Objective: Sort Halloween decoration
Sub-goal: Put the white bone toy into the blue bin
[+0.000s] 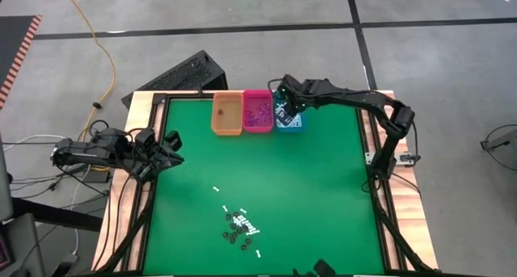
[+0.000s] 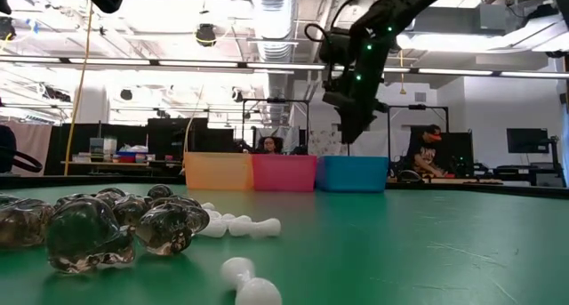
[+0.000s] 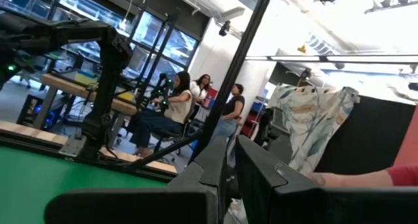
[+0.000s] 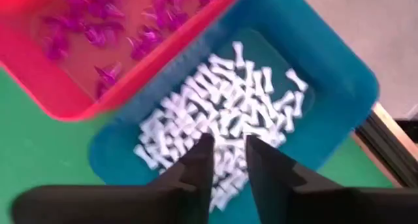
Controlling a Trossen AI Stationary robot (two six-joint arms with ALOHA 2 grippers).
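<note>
No readable text or labels appear anywhere.

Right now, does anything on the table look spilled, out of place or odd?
Nothing looks spilled or damaged. A loose cluster of white sticks and dark pieces lies unsorted on the green table. The teal bin holds only white sticks, the pink bin only purple bits.

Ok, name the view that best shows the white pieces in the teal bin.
The right wrist view: it looks straight down into the teal bin, showing the heap of white pieces. The high view shows the bin mostly covered by the right gripper. The low view shows only its outer wall. The left wrist view misses it.
</note>
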